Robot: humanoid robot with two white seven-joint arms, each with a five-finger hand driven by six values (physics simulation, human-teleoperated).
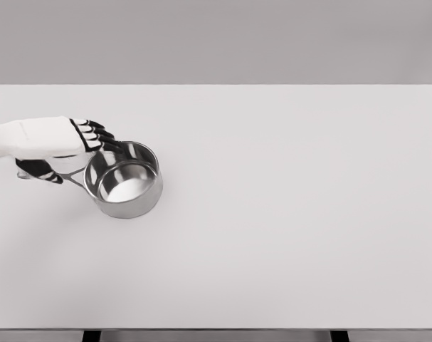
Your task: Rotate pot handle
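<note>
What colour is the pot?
Shiny silver metal pot, seen best in the head view.

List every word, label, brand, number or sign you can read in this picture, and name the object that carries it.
None: no readable text shows on the shiny round steel pot, its thin metal handle, the white-and-black left hand or the plain white table.

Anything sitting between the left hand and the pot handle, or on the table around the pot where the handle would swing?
Nothing visible blocks it. The left hand is already over the pot handle, fingers reaching the rim of the pot. The table around the pot shows no other object in the handle's swing path.
</note>
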